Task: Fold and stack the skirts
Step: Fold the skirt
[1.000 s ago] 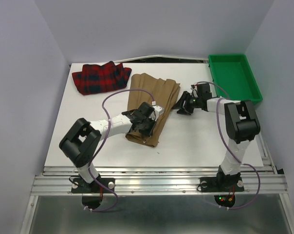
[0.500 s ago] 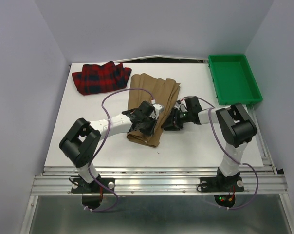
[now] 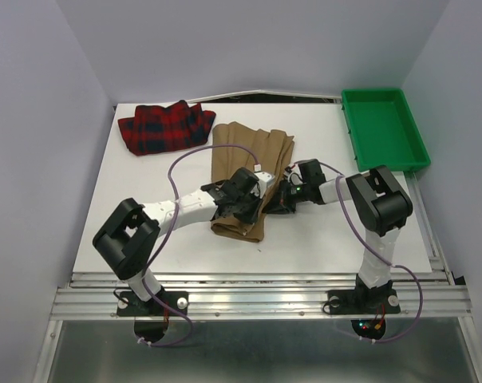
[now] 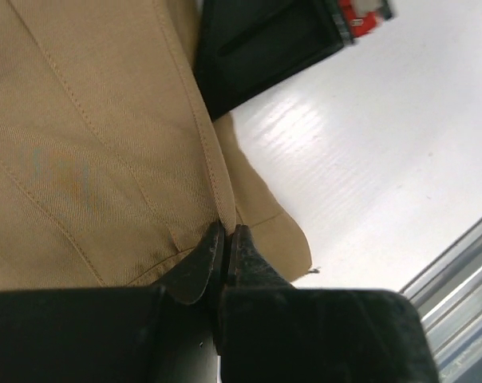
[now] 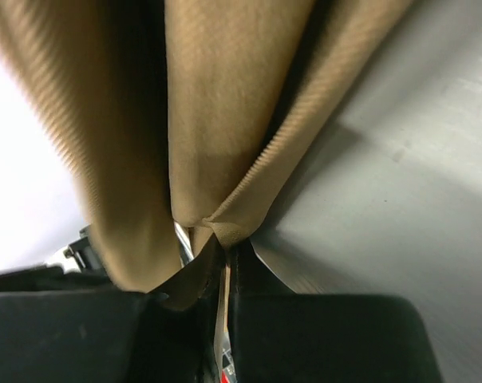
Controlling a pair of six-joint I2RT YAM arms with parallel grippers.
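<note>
The tan-brown skirt (image 3: 253, 155) lies lengthwise at the table's middle, its near end bunched under both arms. My left gripper (image 3: 239, 209) is shut on a fold of the tan skirt (image 4: 105, 144) near its hem; the jaws pinch the cloth edge in the left wrist view. My right gripper (image 3: 274, 199) is shut on the tan skirt's (image 5: 217, 120) right edge, cloth pinched between the jaws (image 5: 223, 247). The red plaid skirt (image 3: 166, 127) lies crumpled at the back left, touched by neither gripper.
A green plastic tray (image 3: 383, 128) stands at the back right corner. The white table (image 3: 145, 239) ends at a metal rail along the near side. Purple cables loop over both arms.
My right gripper moved left from beside the skirt to its right edge and shut on the cloth. The left gripper stayed shut on the skirt and shifted slightly.
</note>
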